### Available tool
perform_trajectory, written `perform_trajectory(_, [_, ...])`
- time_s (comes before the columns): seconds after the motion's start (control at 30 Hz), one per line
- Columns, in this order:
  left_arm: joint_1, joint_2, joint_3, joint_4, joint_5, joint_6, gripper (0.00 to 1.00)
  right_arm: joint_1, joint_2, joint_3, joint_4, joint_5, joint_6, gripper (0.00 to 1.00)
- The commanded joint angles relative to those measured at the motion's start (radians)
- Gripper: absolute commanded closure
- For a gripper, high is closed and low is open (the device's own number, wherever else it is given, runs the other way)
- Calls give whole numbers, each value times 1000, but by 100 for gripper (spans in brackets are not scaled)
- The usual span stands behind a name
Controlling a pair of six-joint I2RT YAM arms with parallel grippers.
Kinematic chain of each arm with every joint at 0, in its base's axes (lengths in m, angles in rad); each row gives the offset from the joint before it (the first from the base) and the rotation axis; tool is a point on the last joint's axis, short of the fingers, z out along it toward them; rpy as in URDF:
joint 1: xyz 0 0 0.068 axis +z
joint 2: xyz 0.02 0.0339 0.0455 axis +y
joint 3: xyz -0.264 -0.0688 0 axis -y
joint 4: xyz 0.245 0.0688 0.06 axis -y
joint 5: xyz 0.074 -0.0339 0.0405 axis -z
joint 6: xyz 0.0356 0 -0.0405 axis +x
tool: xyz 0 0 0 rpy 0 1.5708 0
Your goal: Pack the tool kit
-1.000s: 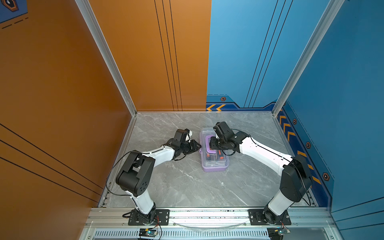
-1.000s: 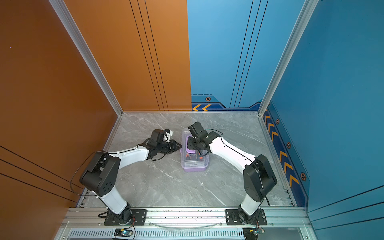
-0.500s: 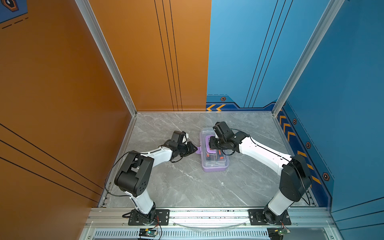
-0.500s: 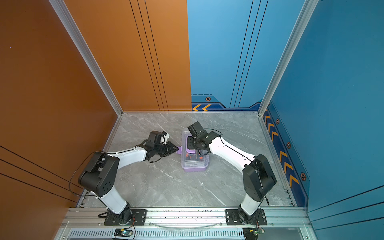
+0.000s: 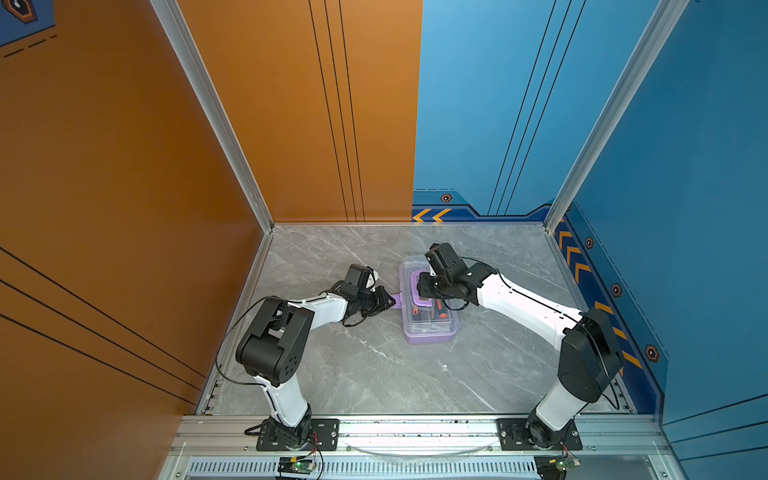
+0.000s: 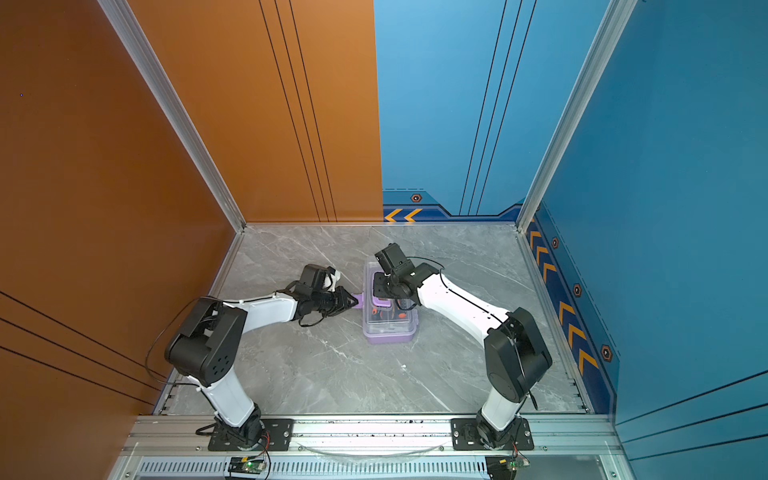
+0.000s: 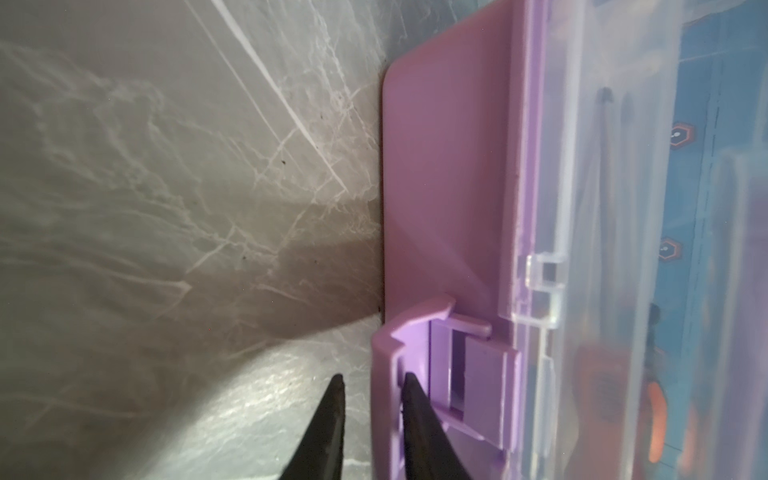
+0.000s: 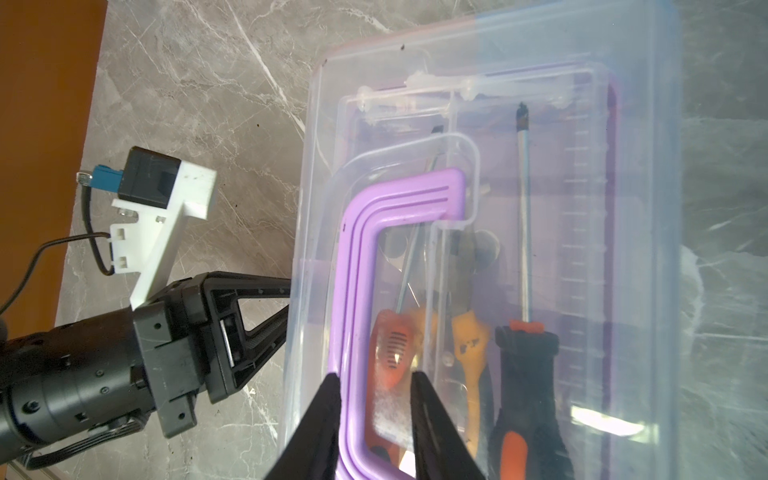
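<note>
The lilac tool kit case [image 5: 428,330] [image 6: 388,332] lies on the grey marble top with its clear lid [image 8: 623,208] down. Through the lid I see a red-handled screwdriver [image 8: 392,345], yellow-handled pliers [image 8: 469,345] and a black-and-orange screwdriver [image 8: 525,374]. My left gripper [image 5: 392,301] [image 6: 356,302] [image 7: 372,380] is narrowly open at the case's left side, straddling the raised purple latch [image 7: 384,353]; one finger touches it, the other stands off. My right gripper [image 5: 419,286] [image 6: 376,286] [image 8: 375,377] is narrowly open over the lid, above the purple handle [image 8: 357,249].
An orange wall [image 5: 124,208] closes the left side and a blue wall [image 5: 685,208] the right; the back wall is half orange, half blue. The aluminium base rail [image 5: 415,428] runs along the front. Bare marble [image 5: 395,374] lies in front of the case.
My left gripper has shifted slightly lower and closer in against the case's side latch. The right arm and the case have stayed where they were.
</note>
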Motion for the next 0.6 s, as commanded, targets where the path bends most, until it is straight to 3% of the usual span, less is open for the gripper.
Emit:
perform_trajectory(0.0, [-12, 18, 34, 14, 24, 1, 75, 6, 26, 1, -23, -9, -3, 68])
perform_trajectory(0.57, [-2, -4, 17, 44, 30, -31, 90, -5, -2, -26, -15, -4, -2, 68])
